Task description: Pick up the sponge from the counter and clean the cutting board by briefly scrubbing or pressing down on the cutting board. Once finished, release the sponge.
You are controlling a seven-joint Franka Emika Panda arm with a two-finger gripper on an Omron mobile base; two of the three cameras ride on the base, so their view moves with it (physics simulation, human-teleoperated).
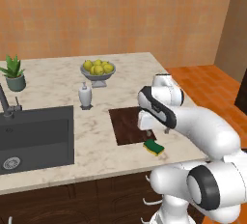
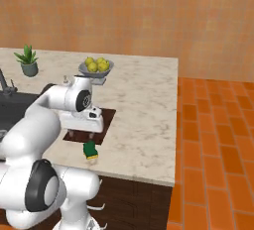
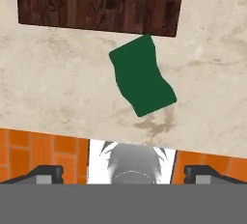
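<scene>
On the bench [image 1: 58, 85], near its front edge: cutting board [image 1: 126, 124] farther back, sponge [image 1: 154, 147] just off its near right corner, corner almost touching. Above, tool [image 2: 80, 135] hovering over the board, jaws spread wide, empty. Sponge ahead and below in the hand view, long axis running diagonally.

Green-topped, yellow-based sponge [image 1: 154, 147]; dark brown, grained cutting board [image 3: 101, 3]; beige-cream marbled counter [image 2: 144, 110]; dark grey sink [image 1: 36, 136]; yellow lemons [image 1: 98, 67] in grey bowl [image 1: 98, 77]; white dispenser bottle [image 1: 85, 95]; green plant [image 1: 13, 67]; orange tiled floor [image 2: 213, 140]; 2 dark fingertips [image 3: 46, 172]
</scene>
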